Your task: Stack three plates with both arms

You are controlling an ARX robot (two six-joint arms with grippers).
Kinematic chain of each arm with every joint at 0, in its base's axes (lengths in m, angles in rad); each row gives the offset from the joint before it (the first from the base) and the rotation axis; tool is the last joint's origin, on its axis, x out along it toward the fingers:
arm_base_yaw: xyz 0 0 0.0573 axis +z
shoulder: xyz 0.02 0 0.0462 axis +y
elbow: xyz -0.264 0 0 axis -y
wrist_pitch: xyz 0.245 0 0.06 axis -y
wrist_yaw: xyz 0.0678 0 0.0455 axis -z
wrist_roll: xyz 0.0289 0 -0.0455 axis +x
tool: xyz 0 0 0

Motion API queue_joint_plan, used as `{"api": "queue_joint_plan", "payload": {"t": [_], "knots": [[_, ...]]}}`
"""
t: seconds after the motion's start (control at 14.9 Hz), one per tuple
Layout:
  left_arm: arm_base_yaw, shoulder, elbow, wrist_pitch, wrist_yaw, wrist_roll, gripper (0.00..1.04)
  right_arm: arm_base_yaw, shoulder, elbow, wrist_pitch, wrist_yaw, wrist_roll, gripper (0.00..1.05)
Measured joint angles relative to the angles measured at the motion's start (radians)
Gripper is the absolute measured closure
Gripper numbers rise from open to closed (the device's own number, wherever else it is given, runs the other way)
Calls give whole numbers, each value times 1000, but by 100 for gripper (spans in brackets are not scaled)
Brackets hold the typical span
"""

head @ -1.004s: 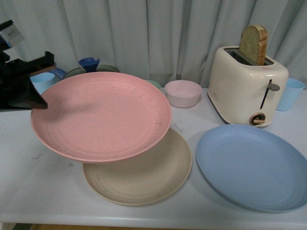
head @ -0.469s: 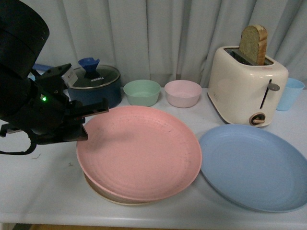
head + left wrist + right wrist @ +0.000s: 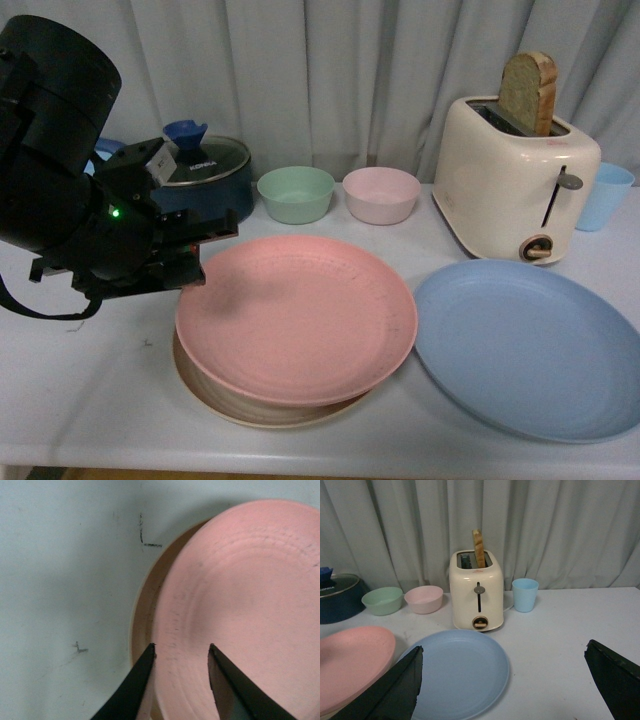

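My left gripper point(image 3: 190, 268) is opening at the left rim of the pink plate point(image 3: 300, 315), which lies over the beige plate point(image 3: 235, 402); only the beige plate's left and front edge shows. In the left wrist view the gripper point(image 3: 181, 652) is opening at the pink plate point(image 3: 245, 600), with the beige plate's rim point(image 3: 142, 615) beside it. The blue plate point(image 3: 525, 345) lies flat on the table at the right, just apart from the pink one. My right gripper point(image 3: 502, 665) is open and empty, above the table near the blue plate point(image 3: 457, 672). The right arm is out of the front view.
At the back stand a dark blue pot with a lid point(image 3: 200, 175), a green bowl point(image 3: 295, 193), a pink bowl point(image 3: 381, 194), a cream toaster with a slice of bread point(image 3: 515, 170) and a light blue cup point(image 3: 604, 195). The white table point(image 3: 90, 380) ends at the front.
My left arm has carried the pink plate right and down, from raised above the table to lying over the beige plate. The blue plate has not moved.
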Motion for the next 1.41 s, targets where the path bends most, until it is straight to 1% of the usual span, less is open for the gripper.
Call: {"api": "queue_joint_plan", "payload": {"t": [0.07,0.2,0.33,0.4,0.47,0.54,0.6,0.8,0.87,1.07,1.27,1.34,1.41], "knots": [[12,-32,-19,2,11,19,62,0,0,0,0,0,0,6],[56,-180,-101,95,10,96,36,0,0,0,0,0,0,6],[131,-394,-224,315,-64,220,13,0,0,0,0,0,0,6],[143,-457,-331,602,-135,242,18,0,0,0,0,0,0,6],[148,-487,-447,808,-155,248,31,5,0,0,1,0,0,6],[160,-494,-558,925,-113,249,44,4,0,0,0,0,0,6],[172,-521,-634,984,-109,250,56,4,0,0,0,0,0,6],[180,-693,-772,1022,-110,250,94,4,0,0,0,0,0,6],[180,-725,-827,1005,-109,252,103,4,0,0,0,0,0,6],[180,-874,-915,969,-110,252,103,4,0,0,0,0,0,6],[180,-1007,-986,888,-109,252,103,4,0,0,0,0,0,6],[180,-1016,-1020,959,-109,252,103,4,0,0,0,0,0,6],[180,-1041,-1041,911,-110,252,103,4,0,0,0,0,0,6]]}}
